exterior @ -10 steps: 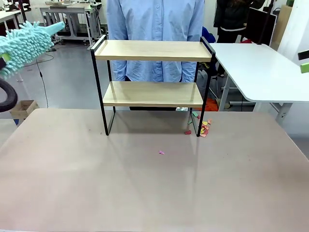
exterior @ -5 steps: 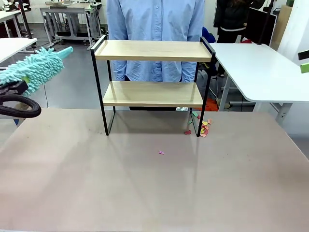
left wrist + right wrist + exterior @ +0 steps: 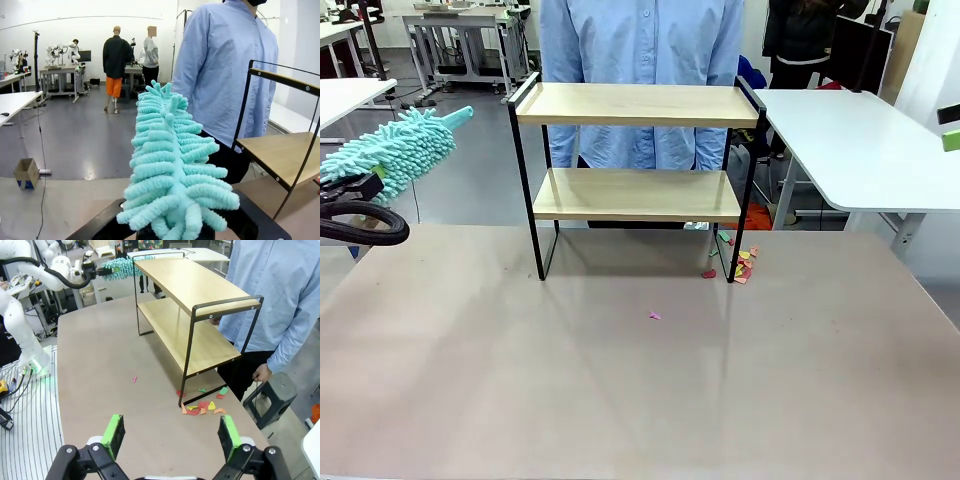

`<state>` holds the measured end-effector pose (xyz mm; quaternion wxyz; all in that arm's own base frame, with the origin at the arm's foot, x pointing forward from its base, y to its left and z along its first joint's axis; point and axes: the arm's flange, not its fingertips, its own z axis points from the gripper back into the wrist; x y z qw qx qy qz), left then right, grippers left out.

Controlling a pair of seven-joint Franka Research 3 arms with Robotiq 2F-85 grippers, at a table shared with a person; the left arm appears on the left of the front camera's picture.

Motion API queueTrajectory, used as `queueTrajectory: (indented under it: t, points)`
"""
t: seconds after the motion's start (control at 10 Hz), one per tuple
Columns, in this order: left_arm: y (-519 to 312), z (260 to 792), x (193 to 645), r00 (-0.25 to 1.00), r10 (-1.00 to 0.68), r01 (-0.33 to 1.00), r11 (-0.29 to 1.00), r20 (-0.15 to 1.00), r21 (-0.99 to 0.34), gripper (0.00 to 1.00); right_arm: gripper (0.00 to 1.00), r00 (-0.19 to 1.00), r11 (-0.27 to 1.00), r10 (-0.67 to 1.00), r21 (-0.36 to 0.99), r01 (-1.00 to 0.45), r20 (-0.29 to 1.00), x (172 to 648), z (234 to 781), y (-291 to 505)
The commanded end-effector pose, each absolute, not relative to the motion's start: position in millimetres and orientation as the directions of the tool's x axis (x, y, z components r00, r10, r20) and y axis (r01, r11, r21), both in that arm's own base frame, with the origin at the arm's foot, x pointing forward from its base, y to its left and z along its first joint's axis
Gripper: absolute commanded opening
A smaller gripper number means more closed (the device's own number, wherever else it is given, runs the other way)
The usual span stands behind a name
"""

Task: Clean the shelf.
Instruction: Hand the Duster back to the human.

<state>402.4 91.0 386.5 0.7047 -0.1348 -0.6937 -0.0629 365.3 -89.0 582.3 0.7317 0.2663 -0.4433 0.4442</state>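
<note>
At the far edge of the table (image 3: 620, 380) we see the shelf (image 3: 635, 105) standing upright on its 4 legs, its 2 wooden boards bare, with a person in a light blue shirt (image 3: 640, 60) just behind it. By the shelf's right front leg lies a small heap of coloured scraps (image 3: 740, 265), and 1 pink scrap (image 3: 655, 316) lies apart from it, nearer the middle of the table. A white table (image 3: 860, 140) stands beyond the right end of the shelf.

At the left edge of the front view we see the left gripper (image 3: 355, 185) above the table's far left corner, well apart from the shelf. Its jaws are closed on a teal duster (image 3: 395, 150), whose fluffy head slants up and to the right, its tip pointing toward the shelf's top board but not touching it. In the left wrist view the duster (image 3: 172, 165) rises from between the fingers and the shelf (image 3: 280, 150) shows at the right, with the person's shirt (image 3: 225, 65) behind it.

In the right wrist view we see the right gripper (image 3: 170, 437) spread wide with nothing between its 2 green pads (image 3: 114, 435), hanging above the table's (image 3: 100, 370) near right part. Past it lie the scraps (image 3: 200, 407) at the foot of the shelf (image 3: 192, 300), the pink scrap (image 3: 134, 379) to their left, and the left gripper (image 3: 92, 272) with the duster (image 3: 122, 267) beyond the shelf's far end.
</note>
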Motion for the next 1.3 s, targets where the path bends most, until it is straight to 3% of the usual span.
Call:
queueTrajectory:
  t: [0.0, 1.0, 1.1, 1.2]
  points:
    - [92.1, 391.2, 401.1, 0.018, 0.088, 0.278, 0.956, 0.996, -0.089, 0.17, 1.0, 0.198, 0.457, 0.422, -0.019, -0.889, 0.885, 365.4, 584.0, -90.3]
    - [92.1, 391.2, 401.1, 0.018, 0.088, 0.278, 0.956, 0.996, -0.089, 0.17, 1.0, 0.198, 0.457, 0.422, -0.019, -0.889, 0.885, 365.4, 584.0, -90.3]
    - [90.4, 387.0, 402.0, 0.031, 0.095, 0.278, 0.956, 0.995, -0.1, 0.72, 1.0, 0.198, 0.457, 0.422, -0.019, -0.889, 0.885, 365.4, 584.0, -90.3]
    - [90.1, 392.1, 400.1, 0.024, 0.108, 0.263, 0.959, 0.994, -0.111, 0.74, 1.0, 0.198, 0.457, 0.422, -0.019, -0.889, 0.885, 365.4, 584.0, -90.3]
